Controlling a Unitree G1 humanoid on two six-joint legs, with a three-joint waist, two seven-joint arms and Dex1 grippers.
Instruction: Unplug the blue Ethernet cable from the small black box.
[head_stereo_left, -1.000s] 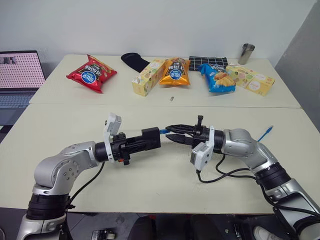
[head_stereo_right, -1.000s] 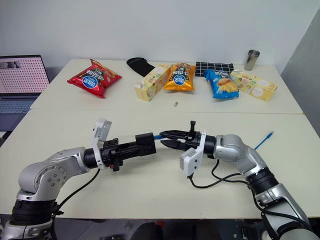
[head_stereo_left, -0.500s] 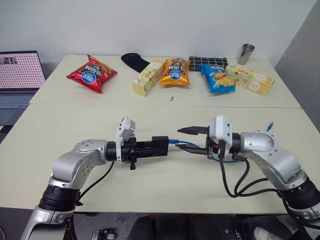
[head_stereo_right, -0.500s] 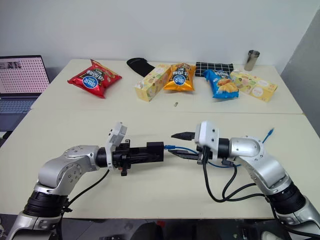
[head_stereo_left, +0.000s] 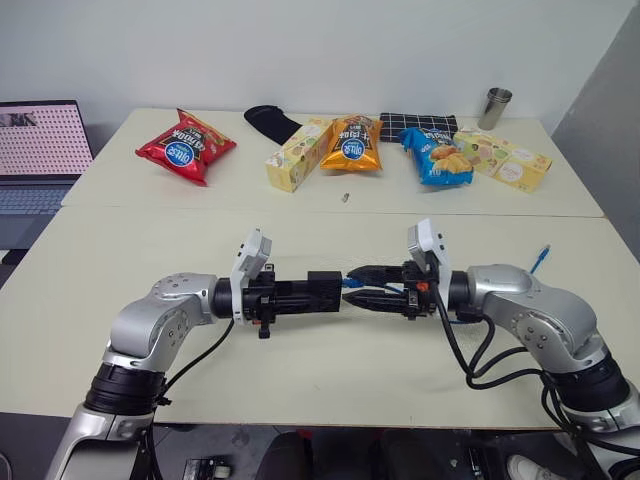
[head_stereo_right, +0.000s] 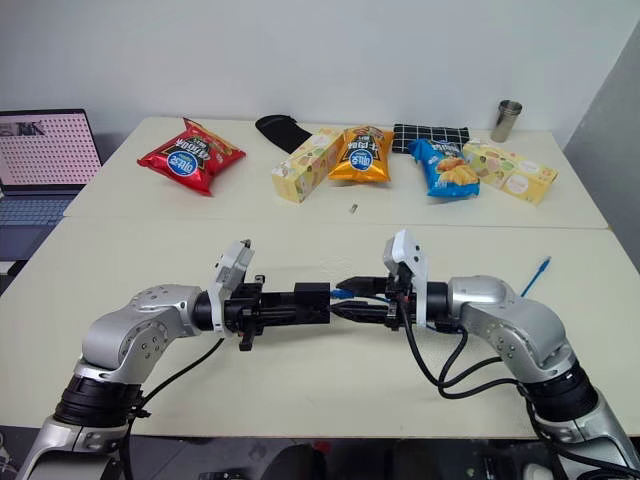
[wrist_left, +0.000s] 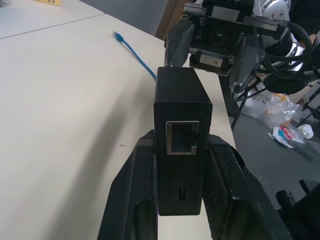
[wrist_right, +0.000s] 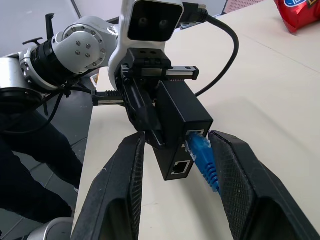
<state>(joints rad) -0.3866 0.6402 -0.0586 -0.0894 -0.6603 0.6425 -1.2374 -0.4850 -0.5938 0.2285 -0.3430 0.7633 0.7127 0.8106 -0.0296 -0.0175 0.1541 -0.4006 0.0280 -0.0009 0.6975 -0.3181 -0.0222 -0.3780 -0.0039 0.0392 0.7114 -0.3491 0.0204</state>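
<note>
Bright-blue Ethernet cable (wrist_right: 201, 154), matte-black box (wrist_right: 181, 121), red chip bag (head_stereo_left: 185, 147), black-and-white checked cloth (head_stereo_left: 418, 122).

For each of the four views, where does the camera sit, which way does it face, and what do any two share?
Head views: look down over the table, both arms meeting mid-table.
Left wrist view: looks along the left gripper shut on the small black box, facing the right gripper.
Right wrist view: between its own fingers, the blue Ethernet cable plugged in.
Shared: box and cable.
</note>
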